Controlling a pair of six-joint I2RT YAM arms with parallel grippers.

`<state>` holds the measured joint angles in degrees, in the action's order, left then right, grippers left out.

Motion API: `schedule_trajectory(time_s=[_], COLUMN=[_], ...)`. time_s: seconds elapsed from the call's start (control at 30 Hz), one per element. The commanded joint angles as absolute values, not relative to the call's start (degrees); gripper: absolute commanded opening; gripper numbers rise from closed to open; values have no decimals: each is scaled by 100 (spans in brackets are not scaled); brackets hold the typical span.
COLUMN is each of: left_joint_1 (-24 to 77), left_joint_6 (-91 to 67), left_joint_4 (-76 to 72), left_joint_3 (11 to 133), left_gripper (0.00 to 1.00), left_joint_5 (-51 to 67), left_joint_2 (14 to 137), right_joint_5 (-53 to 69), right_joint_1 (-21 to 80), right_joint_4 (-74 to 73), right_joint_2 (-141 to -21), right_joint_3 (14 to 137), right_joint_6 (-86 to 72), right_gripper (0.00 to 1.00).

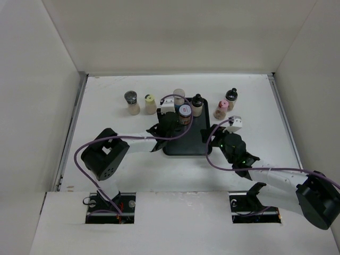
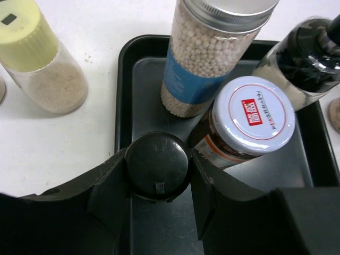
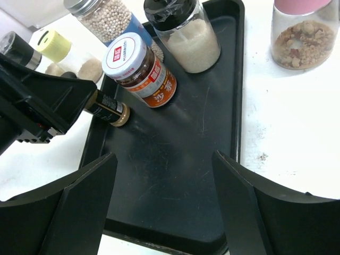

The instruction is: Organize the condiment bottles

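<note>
Black-capped and dark-bodied, a small condiment bottle (image 3: 109, 109) is clamped between the fingers (image 2: 109, 191) of the left gripper (image 2: 157, 167), over the 9 o'clock side of the black tray (image 3: 175, 175). Three more stand at the tray's 12 o'clock end: a steel-lidded peppercorn jar (image 2: 210, 58), a white-lidded brown jar (image 2: 249, 119) and a black-capped shaker of white grains (image 3: 186, 37). On the white worktop (image 1: 106, 87), a grey-capped bottle (image 1: 131, 102) and a yellow-capped bottle (image 1: 150, 104) stand at the tray's 10 o'clock. A pink-capped jar (image 1: 222, 109) and another black-capped bottle (image 1: 231, 99) stand at its 2 o'clock. The right gripper (image 3: 163, 159) hangs by the tray's 4 o'clock edge, its fingers apart and holding nothing.
</note>
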<state>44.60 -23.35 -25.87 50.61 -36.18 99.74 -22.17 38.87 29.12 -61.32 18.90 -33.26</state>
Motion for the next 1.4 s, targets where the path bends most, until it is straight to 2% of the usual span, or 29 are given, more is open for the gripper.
schedule_trajectory(time_s=[0.0,0.27,0.4,0.57,0.77,0.97,1.07,1.17,1.3,1.37], left_joint_1=[4565,4654,4671,4697,4741,4803,4864,4908,4917,4917], left_joint_6=[-2347,-2320,-2268,-2268,-2268,-2303,-2320,-2355,-2382,-2399], left_joint_4=[-3278,-3366,-3165,-3111,-3112,-3129,-3129,-3234,-3743,-3981], left_joint_3=[5010,5062,5168,5168,5124,5080,4966,4756,4220,3921], left_gripper=[26,27,30,39,62,67,75,85,94,95], left_joint_5=[-3779,-3858,-3920,-3981,-4017,-4017,-4017,-4025,-3973,-3973], left_joint_2=[9905,10134,10265,10318,10152,9950,9678,9213,8466,8131], right_joint_5=[-2338,-2355,-2382,-2391,-2399,-2417,-2434,-2478,-2478,-2548], right_joint_1=[3810,3801,3792,3793,3766,3731,3634,3555,3520,3494], right_joint_4=[3261,3199,3199,3199,3146,3111,3111,3111,2936,2787], right_joint_2=[-6064,-6082,-6038,-6021,-6020,-6056,-5986,-5968,-6161,-6205], right_joint_3=[1863,1881,1872,1872,1872,1881,1855,1828,1951,2030], right_joint_6=[-3392,-3375,-3375,-3357,-3375,-3375,-3366,-3366,-3322,-3313], right_gripper=[79,80,82,83,84,84,83,75,43,36])
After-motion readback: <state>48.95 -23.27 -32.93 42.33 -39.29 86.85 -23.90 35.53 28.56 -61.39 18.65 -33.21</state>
